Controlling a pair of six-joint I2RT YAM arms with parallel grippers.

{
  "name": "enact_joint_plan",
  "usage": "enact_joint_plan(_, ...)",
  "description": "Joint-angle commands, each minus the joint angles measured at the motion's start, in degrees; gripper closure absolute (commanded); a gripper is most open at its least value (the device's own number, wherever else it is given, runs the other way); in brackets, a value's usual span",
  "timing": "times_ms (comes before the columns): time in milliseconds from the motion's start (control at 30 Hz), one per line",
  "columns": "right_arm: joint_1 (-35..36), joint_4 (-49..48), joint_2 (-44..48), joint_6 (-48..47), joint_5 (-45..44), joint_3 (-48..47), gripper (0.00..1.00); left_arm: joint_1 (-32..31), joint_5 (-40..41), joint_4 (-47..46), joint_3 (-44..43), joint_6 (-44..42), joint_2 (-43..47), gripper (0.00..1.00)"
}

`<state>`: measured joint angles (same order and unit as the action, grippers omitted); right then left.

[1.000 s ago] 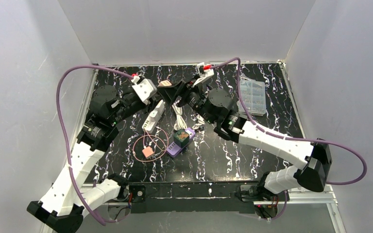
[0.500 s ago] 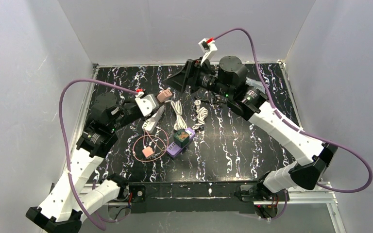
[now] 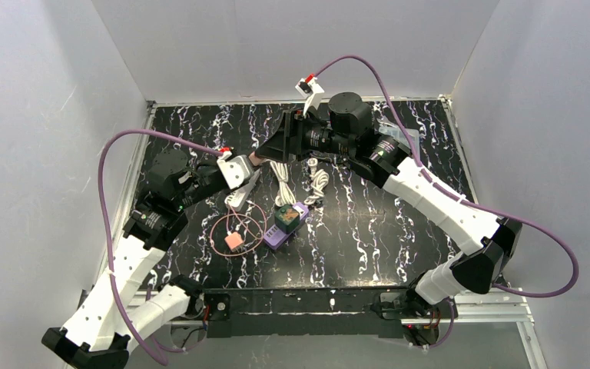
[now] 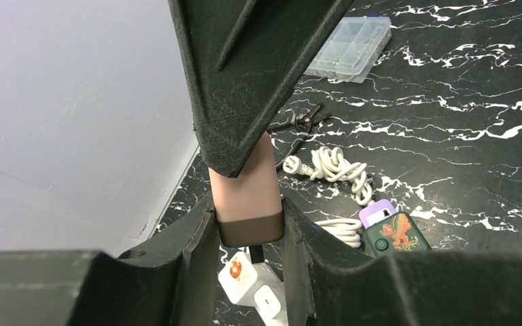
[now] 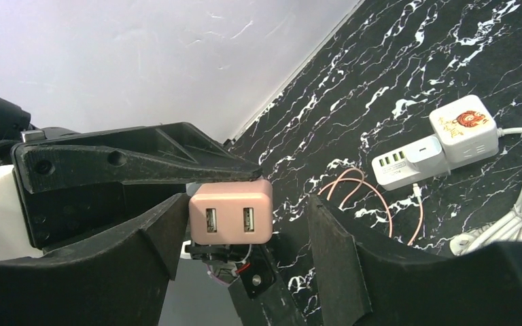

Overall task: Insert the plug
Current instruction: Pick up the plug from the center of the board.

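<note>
Right wrist: pink plug, red-emblem charger

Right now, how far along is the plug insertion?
Done: the pink charger is off the table, clamped in the left end effector. In hand: the right end effector stands open around it, not gripping. Left: plugging it in, probably into the white power strip lying on the table.
</note>
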<state>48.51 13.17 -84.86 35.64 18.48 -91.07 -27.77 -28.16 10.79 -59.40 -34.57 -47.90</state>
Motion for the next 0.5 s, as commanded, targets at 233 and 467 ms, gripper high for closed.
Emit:
enact_joint_plan(233,0.0,-2.3,1.2,0.4,3.8,0.3,0.39,-0.1,-1.2,-0.8,0.1,-1.3,0.6,1.0)
enact_joint_plan(467,0.1,1.1,-0.2,-0.3,4.3,-1.3,0.63,-0.1,-1.0,-0.7,0.5,-1.6,0.5,1.0)
